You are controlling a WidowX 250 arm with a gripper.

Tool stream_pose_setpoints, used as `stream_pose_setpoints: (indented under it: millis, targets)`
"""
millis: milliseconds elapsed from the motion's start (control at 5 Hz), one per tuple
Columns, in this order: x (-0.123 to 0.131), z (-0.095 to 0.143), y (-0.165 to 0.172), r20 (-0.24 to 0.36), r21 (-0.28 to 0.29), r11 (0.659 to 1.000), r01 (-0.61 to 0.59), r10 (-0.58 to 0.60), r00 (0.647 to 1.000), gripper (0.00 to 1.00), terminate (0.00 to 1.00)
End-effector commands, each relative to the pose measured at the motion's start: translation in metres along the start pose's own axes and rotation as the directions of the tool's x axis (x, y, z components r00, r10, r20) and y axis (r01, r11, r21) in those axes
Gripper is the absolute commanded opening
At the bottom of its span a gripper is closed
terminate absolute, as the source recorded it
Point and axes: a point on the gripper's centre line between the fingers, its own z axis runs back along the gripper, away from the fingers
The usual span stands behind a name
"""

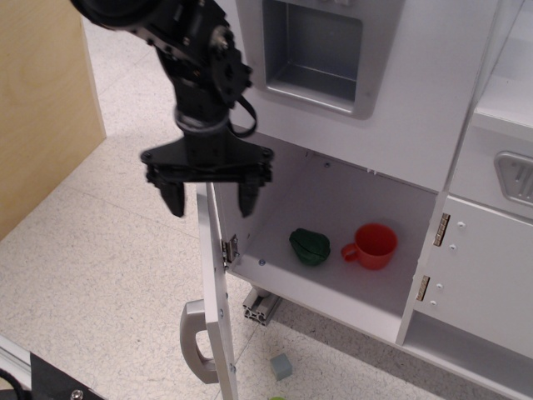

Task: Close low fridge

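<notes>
The low fridge (333, 208) is a white compartment that stands open. Its flat white door (215, 283) swings out toward me, seen edge-on, with a curved grey handle (193, 342) on its outer face and metal hinges (229, 248) at the frame. My black gripper (211, 197) is open and empty. It hangs over the door's top edge, one finger on each side of it. I cannot tell whether it touches the door. Inside lie a dark green object (310, 247) and a red cup (372, 246).
Above is the white panel with a recessed grey dispenser (315, 52). A smaller white cabinet door (479, 283) is to the right. A wooden panel (42, 100) stands at left. A small grey-blue block (281, 366) lies on the speckled floor below the fridge.
</notes>
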Motion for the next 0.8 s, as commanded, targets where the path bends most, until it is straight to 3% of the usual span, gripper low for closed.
stream_pose_setpoints:
  millis: [0, 600]
  targets:
    - [0.004, -0.006, -0.038, 0.023, -0.026, 0.998, -0.058, 0.059, 0.998, 1.00, 0.00]
    - [0.018, 0.011, -0.073, 0.031, -0.077, 0.989, -0.129, 0.132, 0.991, 1.00, 0.00]
